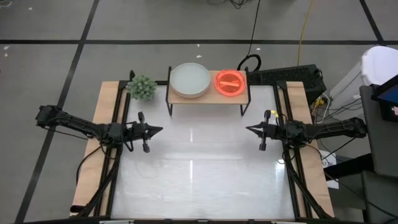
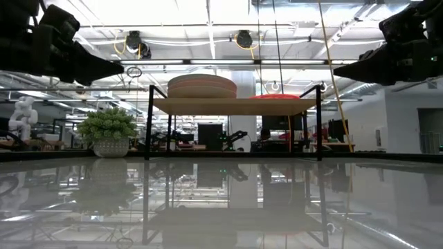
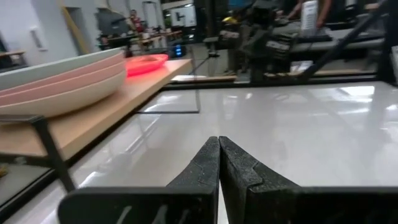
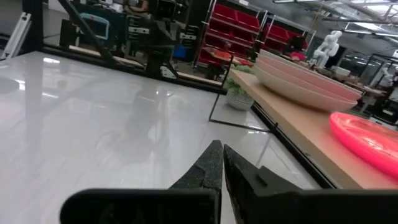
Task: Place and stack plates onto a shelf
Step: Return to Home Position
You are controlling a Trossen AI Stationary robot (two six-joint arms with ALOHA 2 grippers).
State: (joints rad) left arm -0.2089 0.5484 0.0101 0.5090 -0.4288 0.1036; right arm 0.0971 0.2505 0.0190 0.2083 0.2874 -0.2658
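The shelf (image 1: 208, 98), a light-wood board on black legs, stands at the table's far edge. A stack of larger matte plates (image 1: 190, 80), pale on top and pink below (image 3: 62, 78), rests on its left half. The translucent orange-pink plates (image 1: 230, 82) rest on its right half (image 4: 367, 134). My left gripper (image 1: 160, 130) is shut and empty at the table's left side, pointing level toward the right. My right gripper (image 1: 247, 129) is shut and empty at the right side, pointing level toward the left. Both hang above the table top.
A small potted green plant (image 1: 142, 87) stands left of the shelf at the far edge. The white table top (image 1: 199, 168) lies bare between and in front of the two grippers. Cables and a dark box (image 1: 292, 74) sit behind the shelf on the right.
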